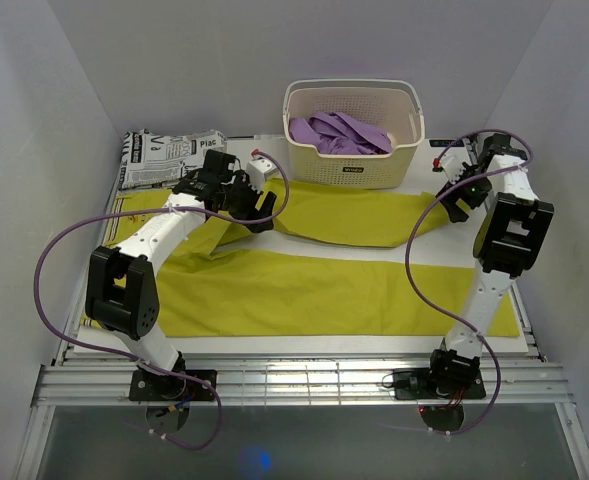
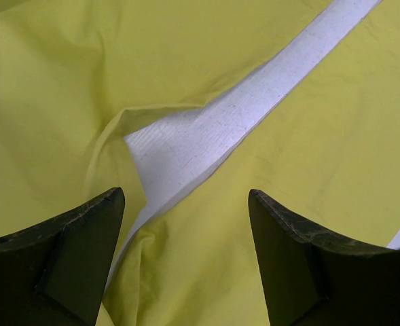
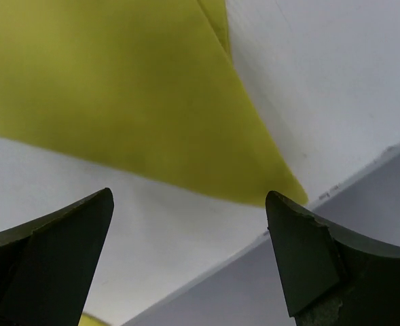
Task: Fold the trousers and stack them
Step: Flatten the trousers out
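The mustard-yellow trousers [image 1: 304, 290] lie spread across the white table, one leg along the front and the other leg [image 1: 364, 215] angled toward the back right. My left gripper [image 1: 257, 212] hovers open over the crotch area. In the left wrist view the left gripper [image 2: 185, 193] has nothing between its fingers, with the trousers [image 2: 288, 170] and a strip of bare table [image 2: 186, 142] below. My right gripper [image 1: 452, 200] stands open by the back leg's end. In the right wrist view the right gripper [image 3: 189, 195] is empty, just short of that leg's end [image 3: 152, 102].
A white basket [image 1: 354, 172] at the back centre holds a purple garment [image 1: 339, 132]. A black-and-white newspaper-print garment [image 1: 164, 158] lies at the back left. Grey walls close in on both sides, and a metal rail [image 1: 304, 380] runs along the near edge.
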`<action>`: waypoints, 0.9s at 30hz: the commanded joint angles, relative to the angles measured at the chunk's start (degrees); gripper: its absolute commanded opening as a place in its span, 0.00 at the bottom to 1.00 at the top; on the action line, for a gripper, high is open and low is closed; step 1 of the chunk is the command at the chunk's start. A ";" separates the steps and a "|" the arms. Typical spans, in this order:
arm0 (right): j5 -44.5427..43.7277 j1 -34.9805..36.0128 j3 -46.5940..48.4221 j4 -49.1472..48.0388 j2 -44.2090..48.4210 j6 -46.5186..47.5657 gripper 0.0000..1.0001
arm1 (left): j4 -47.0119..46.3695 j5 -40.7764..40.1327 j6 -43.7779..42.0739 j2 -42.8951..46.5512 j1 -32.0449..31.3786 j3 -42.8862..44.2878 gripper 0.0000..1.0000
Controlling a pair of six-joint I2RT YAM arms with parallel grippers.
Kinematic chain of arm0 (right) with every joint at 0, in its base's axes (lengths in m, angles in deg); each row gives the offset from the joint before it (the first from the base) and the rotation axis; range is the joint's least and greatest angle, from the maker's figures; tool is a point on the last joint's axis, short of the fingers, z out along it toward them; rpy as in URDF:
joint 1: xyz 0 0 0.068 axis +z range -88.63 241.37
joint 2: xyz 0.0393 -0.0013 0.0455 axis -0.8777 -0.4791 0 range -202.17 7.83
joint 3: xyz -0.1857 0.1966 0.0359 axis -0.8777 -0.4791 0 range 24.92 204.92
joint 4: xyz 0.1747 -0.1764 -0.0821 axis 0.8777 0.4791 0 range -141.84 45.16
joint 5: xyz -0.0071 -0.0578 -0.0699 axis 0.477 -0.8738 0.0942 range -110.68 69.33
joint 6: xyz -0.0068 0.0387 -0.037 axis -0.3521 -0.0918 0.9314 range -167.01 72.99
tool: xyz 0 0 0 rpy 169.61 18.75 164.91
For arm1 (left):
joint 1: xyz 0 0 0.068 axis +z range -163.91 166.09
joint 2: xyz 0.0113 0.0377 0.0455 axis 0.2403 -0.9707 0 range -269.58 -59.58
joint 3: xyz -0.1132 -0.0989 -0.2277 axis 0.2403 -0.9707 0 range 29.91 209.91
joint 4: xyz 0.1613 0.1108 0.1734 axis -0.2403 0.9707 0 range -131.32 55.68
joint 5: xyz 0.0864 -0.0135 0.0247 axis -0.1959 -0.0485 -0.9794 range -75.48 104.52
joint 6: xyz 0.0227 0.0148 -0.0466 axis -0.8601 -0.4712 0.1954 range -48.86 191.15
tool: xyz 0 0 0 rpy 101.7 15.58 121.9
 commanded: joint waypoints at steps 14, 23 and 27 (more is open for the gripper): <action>3.26 1.38 4.44 6.36 -4.66 6.92 0.10 | -0.41 1.05 -0.54 3.86 0.10 2.50 0.83; 9.24 3.40 1.40 23.53 21.07 16.50 0.08 | -0.41 7.29 -11.87 9.22 -1.66 0.66 0.79; 7.04 7.87 -12.32 23.62 37.84 20.38 0.08 | -0.59 10.10 -13.46 12.37 -1.66 -0.13 0.79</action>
